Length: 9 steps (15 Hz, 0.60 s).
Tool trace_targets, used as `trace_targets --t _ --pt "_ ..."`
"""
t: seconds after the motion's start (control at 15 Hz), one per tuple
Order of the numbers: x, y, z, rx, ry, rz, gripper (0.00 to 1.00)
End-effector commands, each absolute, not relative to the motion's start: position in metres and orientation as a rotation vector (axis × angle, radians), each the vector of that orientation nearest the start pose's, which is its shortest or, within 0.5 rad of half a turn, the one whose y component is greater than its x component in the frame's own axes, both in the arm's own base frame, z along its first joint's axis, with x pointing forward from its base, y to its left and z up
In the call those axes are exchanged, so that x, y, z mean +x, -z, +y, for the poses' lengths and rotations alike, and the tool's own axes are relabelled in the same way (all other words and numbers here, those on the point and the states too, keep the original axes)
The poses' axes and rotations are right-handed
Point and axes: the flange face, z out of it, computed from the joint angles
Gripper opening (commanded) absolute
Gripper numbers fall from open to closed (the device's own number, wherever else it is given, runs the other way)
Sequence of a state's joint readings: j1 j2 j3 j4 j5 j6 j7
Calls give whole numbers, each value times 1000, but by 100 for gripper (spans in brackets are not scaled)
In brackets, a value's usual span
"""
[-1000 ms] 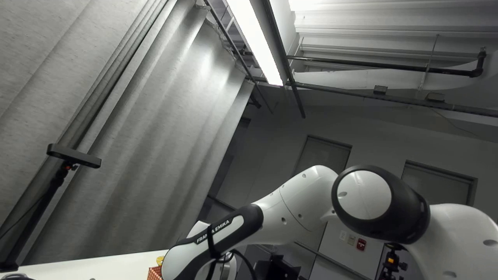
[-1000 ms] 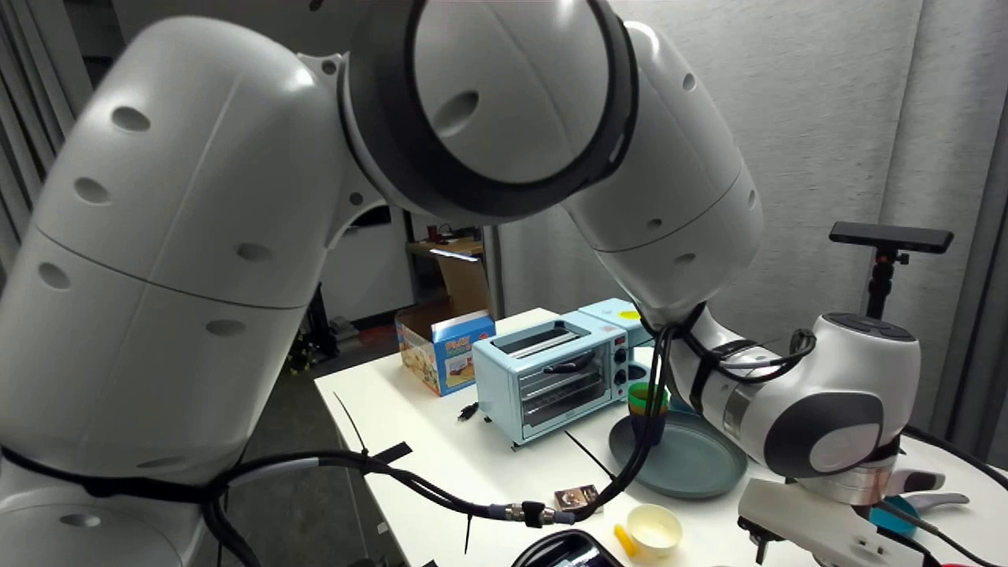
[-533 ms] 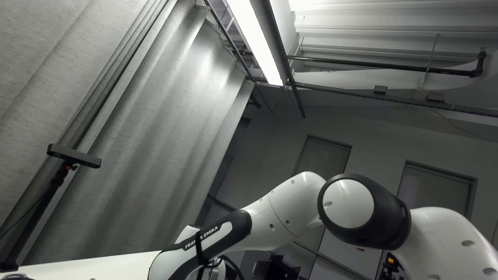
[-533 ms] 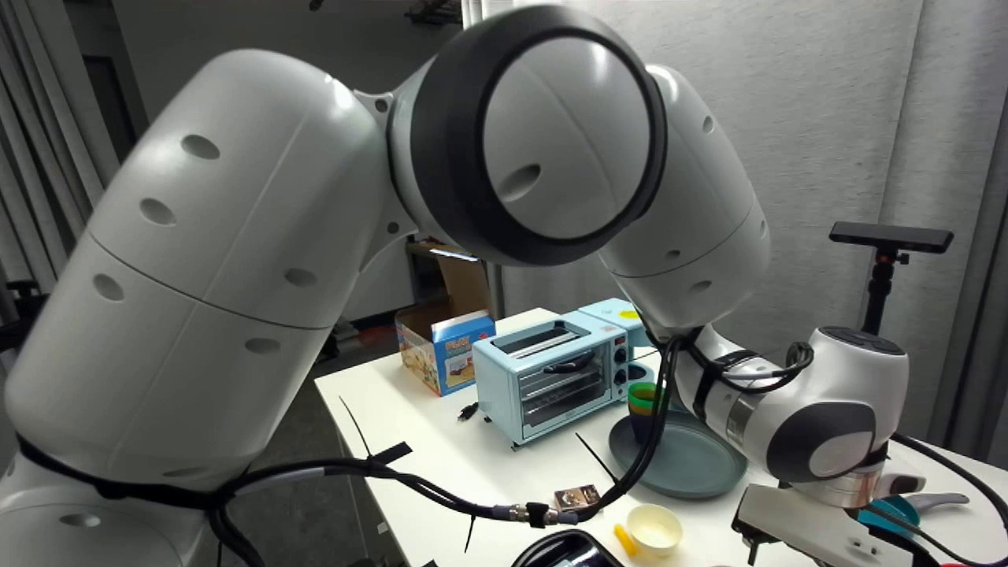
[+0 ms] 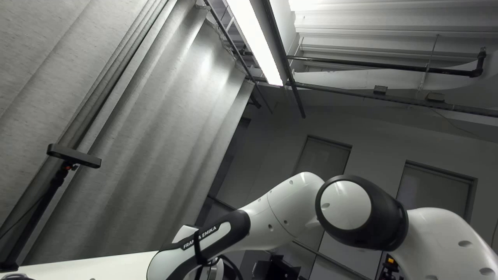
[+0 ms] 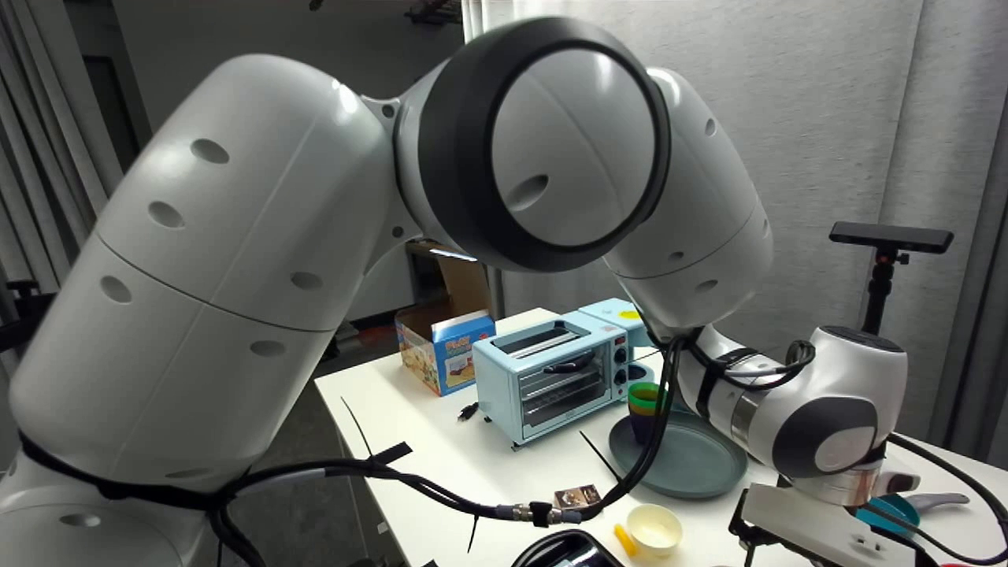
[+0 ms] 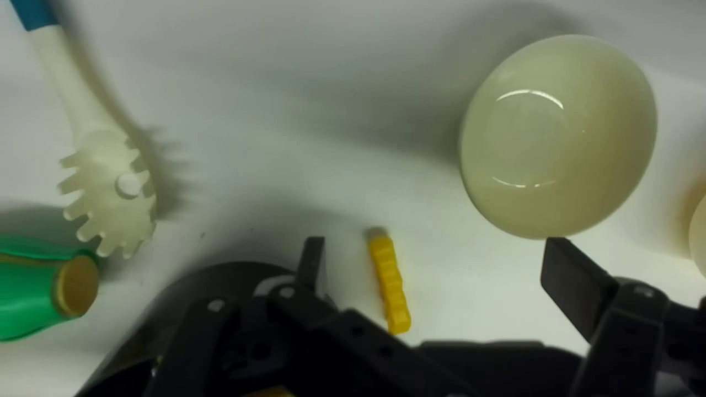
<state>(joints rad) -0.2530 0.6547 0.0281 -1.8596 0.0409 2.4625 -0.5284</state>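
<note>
Lying near a cream bowl [image 7: 558,138], well in from the counter's [image 6: 480,457] visible edges, a yellow stick [image 7: 390,284] shows between the wide-spread jaws of the pincer [image 7: 436,264] in the wrist view.

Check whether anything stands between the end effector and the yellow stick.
Nothing visible does: in the wrist view, the yellow stick shows plainly through the open jaws of the end effector. A dark rounded object, however, shows behind one side of it and might crowd that side if lowered.
</note>
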Motion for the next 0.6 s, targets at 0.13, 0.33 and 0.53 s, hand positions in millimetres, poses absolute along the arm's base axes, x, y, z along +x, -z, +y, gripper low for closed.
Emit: trace_targets --t 0.13,0.33,0.53 --pt "618 -175 -139 -3114 46 -497 100" --pt "609 -182 -136 -3122 120 -465 100" --pt "594 -180 -131 -3132 165 -439 100"
